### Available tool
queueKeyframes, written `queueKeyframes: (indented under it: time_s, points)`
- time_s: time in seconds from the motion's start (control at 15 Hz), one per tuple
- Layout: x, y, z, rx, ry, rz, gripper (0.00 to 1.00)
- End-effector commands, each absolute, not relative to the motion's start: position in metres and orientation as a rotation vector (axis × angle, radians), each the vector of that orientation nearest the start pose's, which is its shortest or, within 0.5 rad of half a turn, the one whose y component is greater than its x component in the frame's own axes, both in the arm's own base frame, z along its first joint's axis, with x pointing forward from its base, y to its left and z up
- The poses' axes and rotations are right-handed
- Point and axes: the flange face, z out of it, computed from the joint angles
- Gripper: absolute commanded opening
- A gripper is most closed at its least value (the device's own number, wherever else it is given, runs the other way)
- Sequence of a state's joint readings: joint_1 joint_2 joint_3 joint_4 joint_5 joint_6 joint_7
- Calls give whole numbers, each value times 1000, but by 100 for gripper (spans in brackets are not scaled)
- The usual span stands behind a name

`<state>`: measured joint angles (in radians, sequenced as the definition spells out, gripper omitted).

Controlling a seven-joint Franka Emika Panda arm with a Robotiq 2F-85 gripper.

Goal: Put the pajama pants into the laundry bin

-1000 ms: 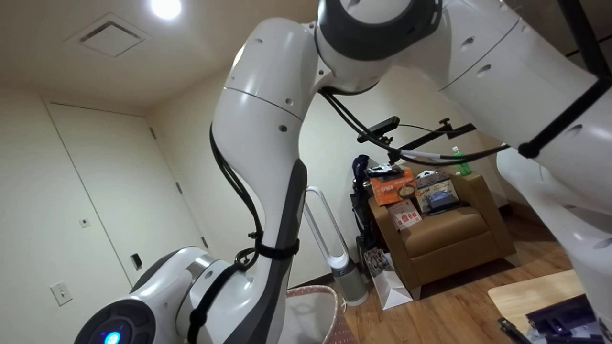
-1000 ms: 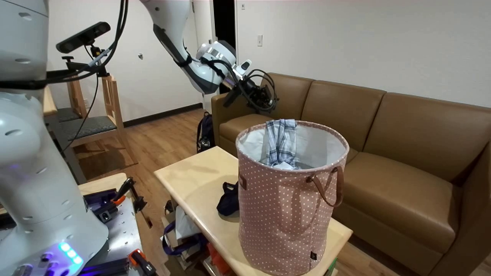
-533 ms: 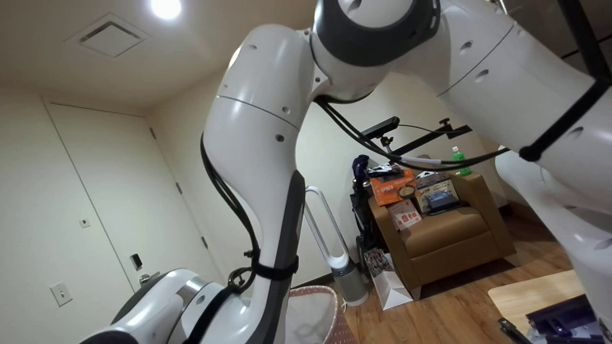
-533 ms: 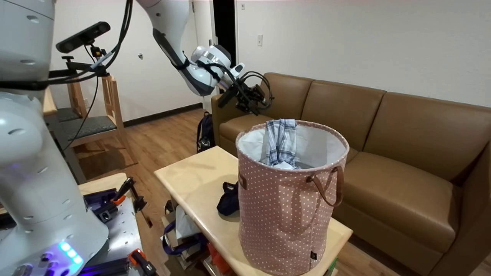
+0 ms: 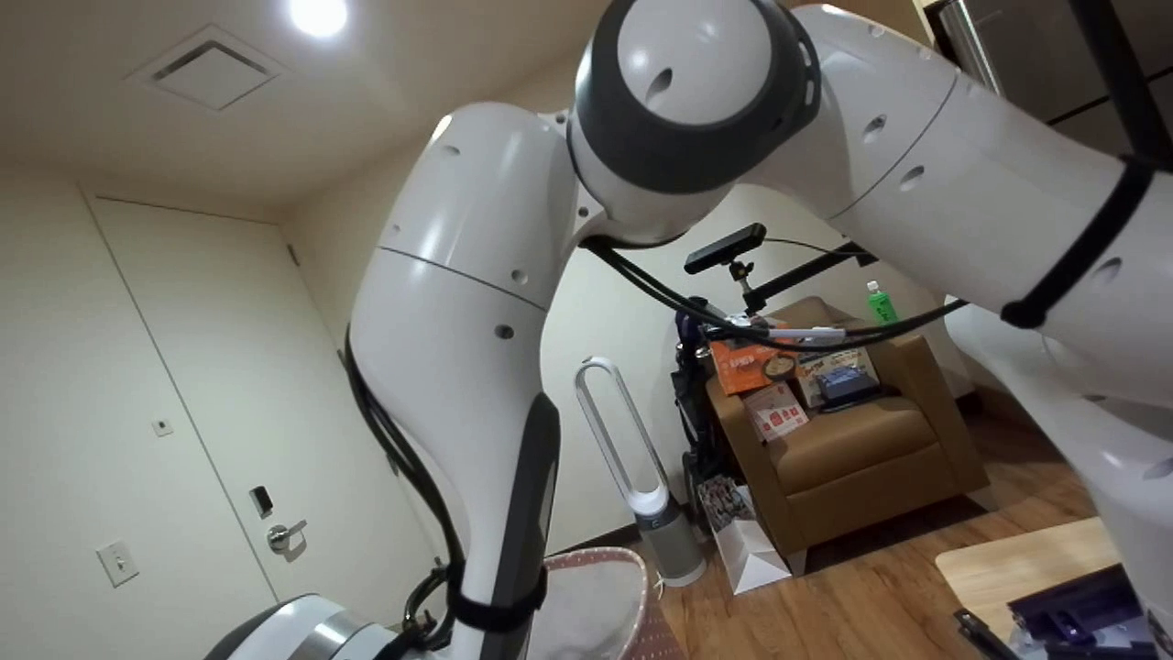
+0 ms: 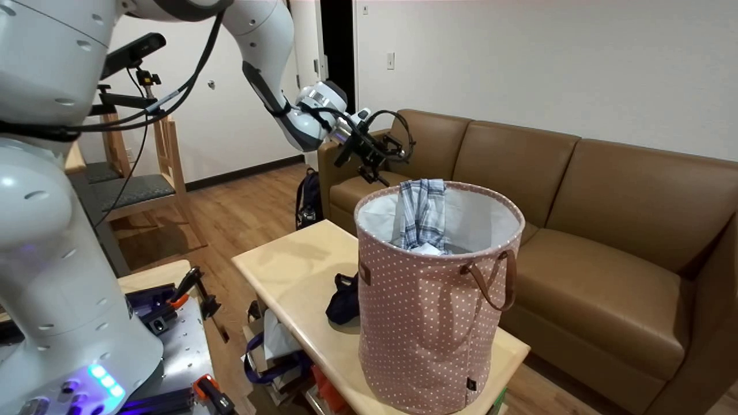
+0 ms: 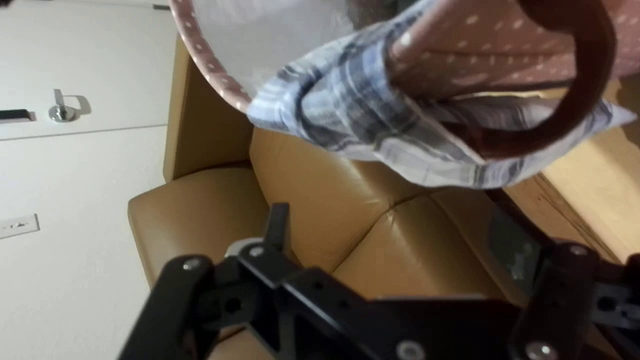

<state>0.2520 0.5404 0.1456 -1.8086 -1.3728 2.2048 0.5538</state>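
The laundry bin point(image 6: 426, 334) is a round pink tub with white dots and a white inside, upright on a low wooden table. Over its rim lie the pajama pants point(image 6: 424, 216), blue-grey and white plaid, with part of them inside. In the wrist view the pants point(image 7: 345, 100) drape over the rim point(image 7: 215, 75) and hang outside around a brown handle point(image 7: 595, 65). My gripper point(image 7: 395, 235) stands open, apart from the cloth, with nothing between its fingers. In an exterior view the gripper point(image 6: 389, 161) is just beyond the bin's far rim; elsewhere only part of the bin point(image 5: 655, 632) shows.
A brown sofa point(image 6: 605, 288) stands behind the bin. A dark item point(image 6: 344, 300) sits beside the bin on the table point(image 6: 300, 259). A white tower fan point(image 5: 646, 500) and a loaded armchair point(image 5: 861, 467) are by the wall. A camera point(image 6: 135, 52) is mounted near the arm.
The arm's elbow has come lower, and the gripper has drawn slightly down, to the left in an exterior view. Its fingers look wider apart. The pants and bin have stayed put.
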Motion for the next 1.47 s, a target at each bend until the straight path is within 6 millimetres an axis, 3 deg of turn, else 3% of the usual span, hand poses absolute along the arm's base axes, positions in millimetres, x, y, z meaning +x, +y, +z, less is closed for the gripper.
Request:
queueKeyframes:
  time_s: [0.0, 0.2, 0.33, 0.87, 1.0, 1.2, 1.4]
  points:
    - [640, 200, 244, 1949, 818, 284, 100]
    - [652, 185, 234, 1908, 806, 195, 100]
    - [659, 181, 231, 1883, 805, 181, 72]
    - [662, 176, 221, 1876, 807, 194, 19]
    - [661, 180, 226, 1876, 807, 207, 6]
    - [657, 189, 239, 1911, 824, 247, 0]
    - [652, 197, 255, 1943, 832, 298, 1]
